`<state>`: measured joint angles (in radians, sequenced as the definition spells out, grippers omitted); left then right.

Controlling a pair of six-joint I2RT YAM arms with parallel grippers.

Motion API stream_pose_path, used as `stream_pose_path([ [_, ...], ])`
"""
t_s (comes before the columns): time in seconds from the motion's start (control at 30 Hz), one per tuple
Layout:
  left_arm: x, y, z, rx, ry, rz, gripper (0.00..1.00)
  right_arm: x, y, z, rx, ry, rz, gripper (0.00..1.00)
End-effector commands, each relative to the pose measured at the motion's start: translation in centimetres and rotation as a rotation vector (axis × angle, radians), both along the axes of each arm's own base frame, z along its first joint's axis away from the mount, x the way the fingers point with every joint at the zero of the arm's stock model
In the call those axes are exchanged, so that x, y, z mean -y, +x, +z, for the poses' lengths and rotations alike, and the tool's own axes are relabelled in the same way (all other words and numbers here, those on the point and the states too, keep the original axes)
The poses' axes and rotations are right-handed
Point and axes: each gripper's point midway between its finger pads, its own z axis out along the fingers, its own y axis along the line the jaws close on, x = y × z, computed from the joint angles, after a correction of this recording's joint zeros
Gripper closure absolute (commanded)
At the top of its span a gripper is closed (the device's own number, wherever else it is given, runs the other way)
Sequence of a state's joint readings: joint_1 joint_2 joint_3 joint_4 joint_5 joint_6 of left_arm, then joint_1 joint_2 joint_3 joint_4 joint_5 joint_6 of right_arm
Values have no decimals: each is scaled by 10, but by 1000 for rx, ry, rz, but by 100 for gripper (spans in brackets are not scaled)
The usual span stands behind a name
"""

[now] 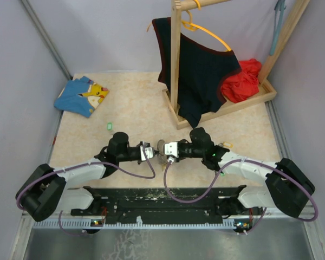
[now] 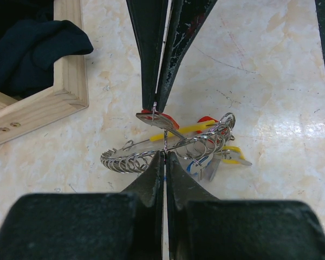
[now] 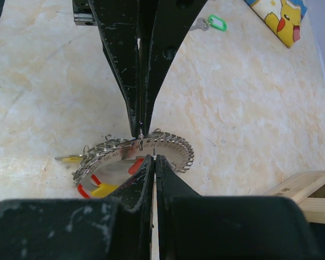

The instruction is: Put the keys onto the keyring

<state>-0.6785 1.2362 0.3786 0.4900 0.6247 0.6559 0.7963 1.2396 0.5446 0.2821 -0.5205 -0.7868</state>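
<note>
Steel keyring (image 2: 124, 161) looks light, springy, slippery; left gripper (image 2: 163, 154) clamps it on the left, right gripper (image 3: 146, 145) on the right, so best held by its wire, not keys (image 2: 235, 157).

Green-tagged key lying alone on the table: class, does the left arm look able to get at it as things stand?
Probably not yet. Bare table leads to the green-tagged key, but the left gripper is shut on the keyring, so it would have to let go first.
</note>
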Motion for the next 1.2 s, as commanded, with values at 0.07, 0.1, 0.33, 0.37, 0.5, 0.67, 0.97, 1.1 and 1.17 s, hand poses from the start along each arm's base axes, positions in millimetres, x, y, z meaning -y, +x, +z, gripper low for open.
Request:
stream_pose_path([
  [0.07,7,4,14,47,-23,-16,99,-14,-1,20,28,28,53,100],
  [0.1,7,4,14,46,-23,-16,99,-14,-1,20,27,26,55,100],
  [0.33,7,4,16,51,-28,-15,99,-14,-1,18,26,21,58,100],
  [0.37,7,4,16,50,-28,-16,99,-15,-1,18,27,22,57,100],
  [0.5,7,5,16,51,-29,-14,99,-15,-2,17,22,20,61,100],
  [0.67,7,4,17,54,-31,-15,99,-16,-3,15,10,19,66,100],
  [0.97,6,3,19,58,-37,-18,99,-15,-3,15,4,15,64,100],
  [1.1,7,3,19,59,-39,-17,99,-15,-3,16,6,16,64,100],
  [1.17,7,3,19,57,-40,-19,99,-15,-3,16,6,17,64,100],
])
